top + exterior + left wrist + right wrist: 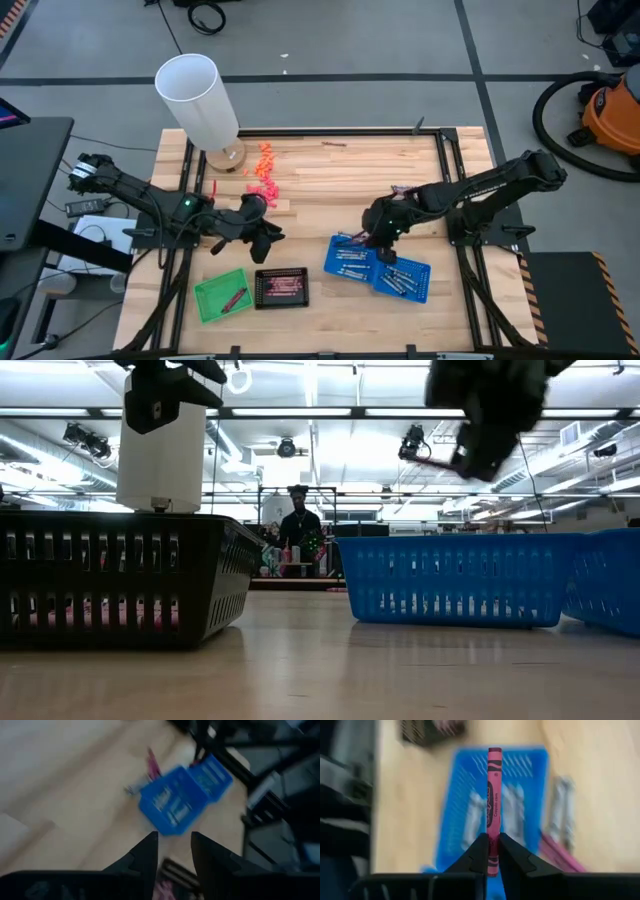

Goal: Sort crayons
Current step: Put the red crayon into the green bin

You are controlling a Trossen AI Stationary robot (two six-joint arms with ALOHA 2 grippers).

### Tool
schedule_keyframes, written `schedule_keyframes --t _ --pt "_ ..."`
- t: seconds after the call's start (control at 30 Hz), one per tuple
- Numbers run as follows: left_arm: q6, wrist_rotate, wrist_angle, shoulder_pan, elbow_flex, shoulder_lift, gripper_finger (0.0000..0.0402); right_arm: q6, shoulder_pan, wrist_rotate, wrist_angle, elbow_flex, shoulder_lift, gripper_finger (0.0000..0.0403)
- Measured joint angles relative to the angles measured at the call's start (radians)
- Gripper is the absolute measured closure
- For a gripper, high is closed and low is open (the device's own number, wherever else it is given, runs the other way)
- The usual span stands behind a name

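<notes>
The right claw [492,851] pinches a magenta crayon [493,795] above the nearer blue basket [352,260] of grey crayons [352,256]. The left claw [173,851], fingers parted and empty, hovers over the black basket [281,287] on the worktop [330,165].

The left arm reaches from the left edge of the pale wooden desk [330,170] toward its middle, elbow bent low; its left gripper [265,238] hangs above the desk just short of the centre, its two dark jaws standing apart with a clear gap and nothing between them; the right arm comes in from the desk's right edge, folded at the elbow, forearm angled toward the centre; its right gripper [381,243] is raised off the desk, jaws pinched on the lower end of a magenta paper-wrapped crayon [493,795] that stands straight out beyond the fingertips.
</notes>
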Motion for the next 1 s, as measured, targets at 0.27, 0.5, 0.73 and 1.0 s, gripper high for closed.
schedule_keyframes --t 0.27,0.5,0.73,1.0 --pt "0.037 0.014 0.025 -0.094 -0.036 0.029 0.0276 0.04 0.042 0.042 0.287 0.0 0.086 0.0364" --pt "0.082 -0.052 0.191 -0.112 -0.05 0.131 0.0276 0.049 0.055 0.075 0.376 0.075 0.183 0.0364" --pt "0.134 -0.083 0.35 -0.111 -0.049 0.222 0.0242 0.001 0.058 0.096 0.344 0.213 0.254 0.0364" --pt "0.182 -0.103 0.46 -0.09 -0.049 0.27 0.0194 -0.032 0.058 0.124 0.347 0.258 0.282 0.0364"
